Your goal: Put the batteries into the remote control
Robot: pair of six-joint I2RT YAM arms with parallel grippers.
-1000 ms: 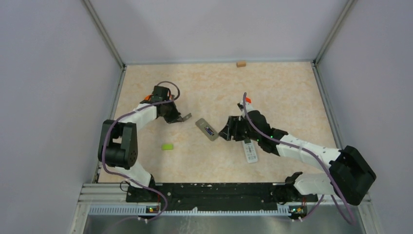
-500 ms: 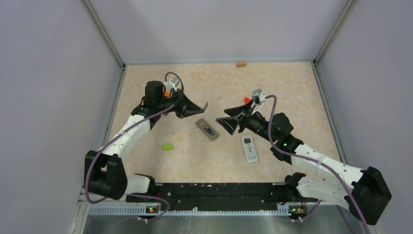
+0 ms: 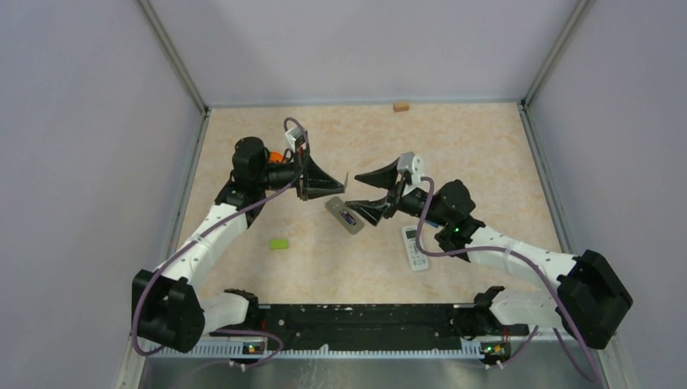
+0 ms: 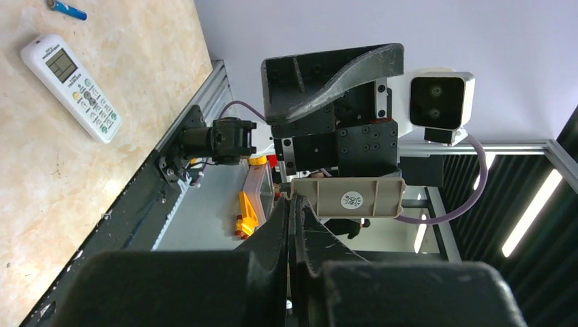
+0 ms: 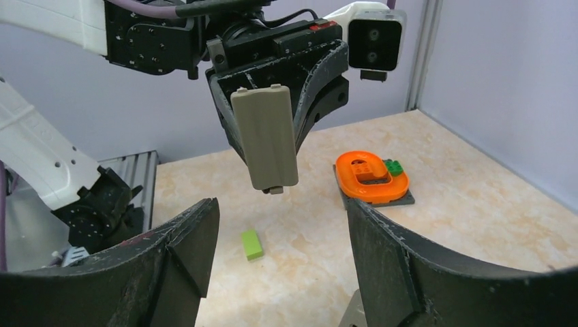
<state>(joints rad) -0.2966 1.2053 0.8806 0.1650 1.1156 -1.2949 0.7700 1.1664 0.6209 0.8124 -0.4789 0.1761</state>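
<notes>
The left gripper (image 3: 336, 183) is pinching a beige cover (image 5: 264, 136) aloft, the right gripper (image 3: 355, 190) is gaping empty opposite, the grey remote (image 3: 345, 216) is lying on the table (image 3: 470, 162) beneath them, and the blue battery (image 4: 66, 9) is lying near the white remote (image 4: 68, 85).

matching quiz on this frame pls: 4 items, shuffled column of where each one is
Things:
1. battery cover
2. grey remote
3. green block
4. tan block

Places:
a. at the far edge of the table
b. flat mid-table, compartment uncovered
c. held off the table in the left jaws
d. on the table beside the left arm

Pairs: 1-c, 2-b, 3-d, 4-a
</notes>
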